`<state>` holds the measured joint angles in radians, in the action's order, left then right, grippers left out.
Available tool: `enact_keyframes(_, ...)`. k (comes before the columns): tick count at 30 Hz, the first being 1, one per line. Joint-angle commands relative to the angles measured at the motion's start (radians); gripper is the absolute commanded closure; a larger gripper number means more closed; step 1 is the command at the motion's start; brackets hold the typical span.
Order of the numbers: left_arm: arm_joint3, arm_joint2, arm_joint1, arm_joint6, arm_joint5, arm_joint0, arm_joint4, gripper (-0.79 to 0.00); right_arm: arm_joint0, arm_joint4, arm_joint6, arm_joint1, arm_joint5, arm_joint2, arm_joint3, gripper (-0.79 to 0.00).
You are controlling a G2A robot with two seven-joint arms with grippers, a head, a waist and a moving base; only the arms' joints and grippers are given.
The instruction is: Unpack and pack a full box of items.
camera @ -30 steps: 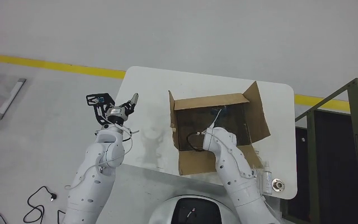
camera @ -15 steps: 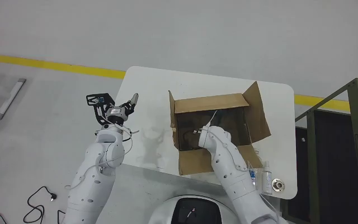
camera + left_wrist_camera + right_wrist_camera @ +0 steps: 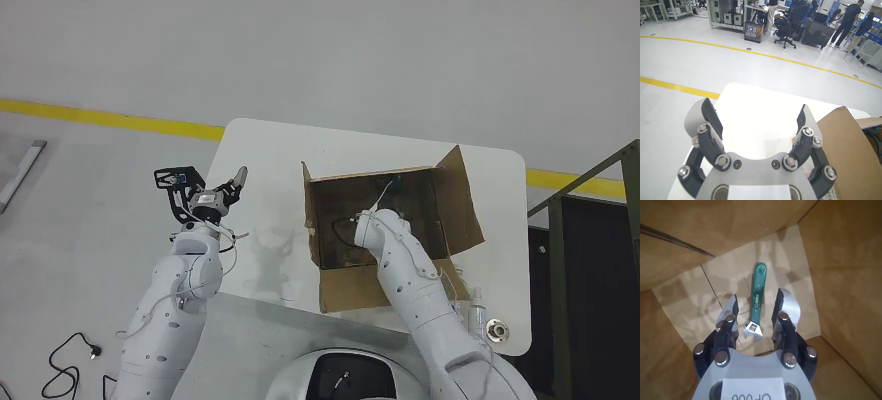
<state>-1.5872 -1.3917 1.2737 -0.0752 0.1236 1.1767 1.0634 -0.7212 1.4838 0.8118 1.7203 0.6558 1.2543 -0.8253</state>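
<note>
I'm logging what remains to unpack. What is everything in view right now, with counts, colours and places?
Table: 1, white, under everything.
Cardboard box: 1, brown, flaps open, on the table's right part.
Wrench: 1, green handle and silver head, flat on the box floor.
Small clear item: 1, by the table's near right corner; too small to identify.
Left gripper: 1, silver and black, open, empty, over the table's left edge.
Right gripper: 1, silver and black, open, inside the box above the wrench.

Matt cardboard box [image 3: 838, 256]; glossy green-handled metal wrench [image 3: 757, 294].
</note>
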Motion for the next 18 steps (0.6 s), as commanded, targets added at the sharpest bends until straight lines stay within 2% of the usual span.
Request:
enact_keyframes(1,0.000,0.000,0.000,0.000,0.000,0.000,0.000,-0.785,0.018,-0.005,0.001,0.003,-0.002,-0.002,0.036,-0.563)
enact_keyframes(10,0.000,0.000,0.000,0.000,0.000,0.000,0.000,-0.785,0.082,-0.033,-0.002,0.011,-0.011,0.003,0.138,-0.533)
enact_keyframes(13,0.000,0.000,0.000,0.000,0.000,0.000,0.000,-0.785,0.110,-0.038,0.011,0.011,-0.027,0.006,0.170,-0.499)
enact_keyframes(16,0.000,0.000,0.000,0.000,0.000,0.000,0.000,-0.785,0.139,-0.036,0.040,0.010,-0.054,0.008,0.204,-0.523)
enact_keyframes(18,0.000,0.000,0.000,0.000,0.000,0.000,0.000,-0.785,0.155,-0.039,0.052,0.008,-0.062,0.014,0.221,-0.511)
